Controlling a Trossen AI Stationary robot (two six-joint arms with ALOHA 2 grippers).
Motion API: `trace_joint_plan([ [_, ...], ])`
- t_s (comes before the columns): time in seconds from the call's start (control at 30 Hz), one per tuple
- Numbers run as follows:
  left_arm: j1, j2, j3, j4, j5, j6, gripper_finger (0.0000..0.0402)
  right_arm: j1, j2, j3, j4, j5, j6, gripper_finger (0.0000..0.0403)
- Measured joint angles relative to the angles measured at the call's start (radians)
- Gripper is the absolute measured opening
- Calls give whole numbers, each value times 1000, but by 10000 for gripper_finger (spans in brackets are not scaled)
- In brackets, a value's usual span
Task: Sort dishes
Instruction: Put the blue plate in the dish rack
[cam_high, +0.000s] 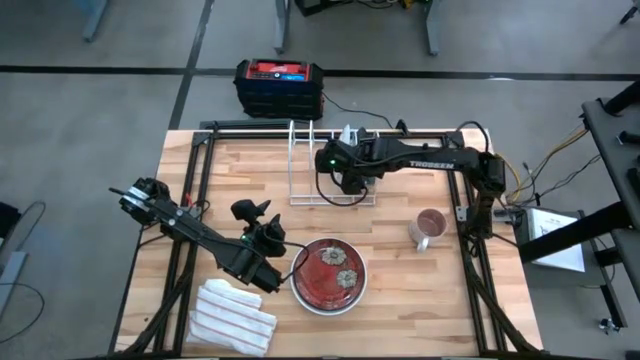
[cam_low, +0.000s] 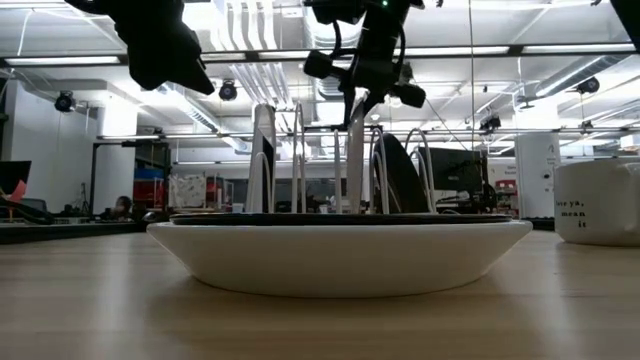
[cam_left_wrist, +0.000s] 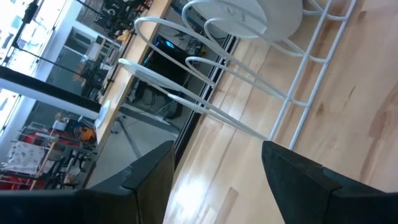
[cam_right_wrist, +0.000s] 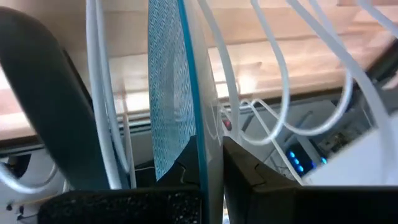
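Nearest, the red plate (cam_high: 329, 275) lies flat at the table's (cam_high: 400, 300) front edge, the left gripper (cam_high: 262, 222) open just beside it. Farther back, the right gripper (cam_high: 345, 172) clamps the blue plate (cam_right_wrist: 174, 93) upright in the rack (cam_high: 305, 165).

**Right arm at the rack, left arm waiting**

My right arm reaches in from its base at the table's right side, forearm stretched level toward the rack (cam_high: 330, 165). Its wrist is bent down, so the right gripper (cam_high: 345, 181) hangs over the rack's right half. In its wrist view, the fingers (cam_right_wrist: 249, 180) stand on either side of an upright blue patterned dish (cam_right_wrist: 171, 93), closed on its edge. My left arm lies diagonally, well in front of the rack and to its left. Its left gripper (cam_high: 262, 237) points toward the rack, fingers (cam_left_wrist: 292, 174) spread apart, holding nothing.
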Motion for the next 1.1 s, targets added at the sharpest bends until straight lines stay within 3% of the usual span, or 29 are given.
trace_joint_plan([
  [1.1, 0, -1, 0, -3, 54, -28, 231, -3, 20, -38, 18, -6, 1, 18],
])
